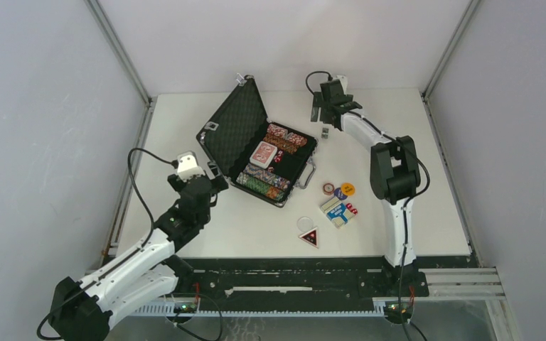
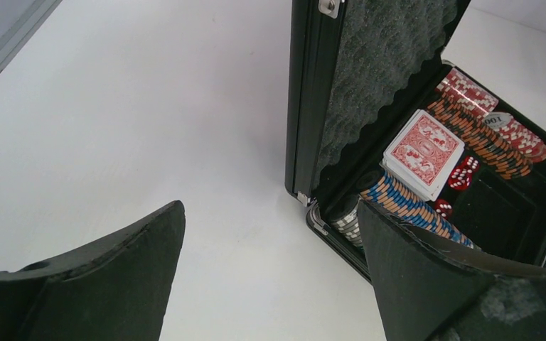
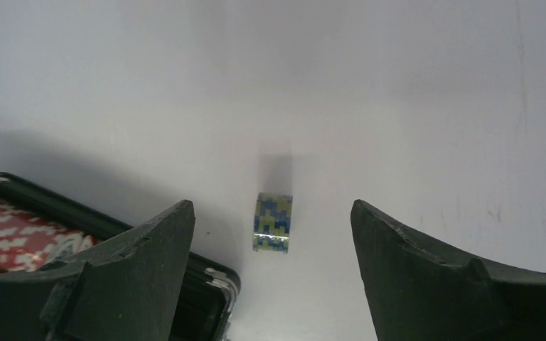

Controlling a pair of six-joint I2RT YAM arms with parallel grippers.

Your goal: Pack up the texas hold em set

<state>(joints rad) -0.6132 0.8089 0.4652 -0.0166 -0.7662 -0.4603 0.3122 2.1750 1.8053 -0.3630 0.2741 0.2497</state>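
One small chip stack (image 3: 273, 222) lies on the table (image 3: 398, 106) just off the open case (image 1: 295, 169), at its 1 o'clock corner. It sits centred between the wide-spread right fingers (image 3: 142, 263). Descend straight and close slowly; it looks liable to roll or split. Left fingers (image 2: 128, 263) wide, empty, at case's 8 o'clock.

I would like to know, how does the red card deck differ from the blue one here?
The red deck lies inside the open case, resting between chip rows; the blue deck lies outside the case on the table, beside loose chips. The red deck is packed, the blue deck not yet. Both look alike in size and shape.
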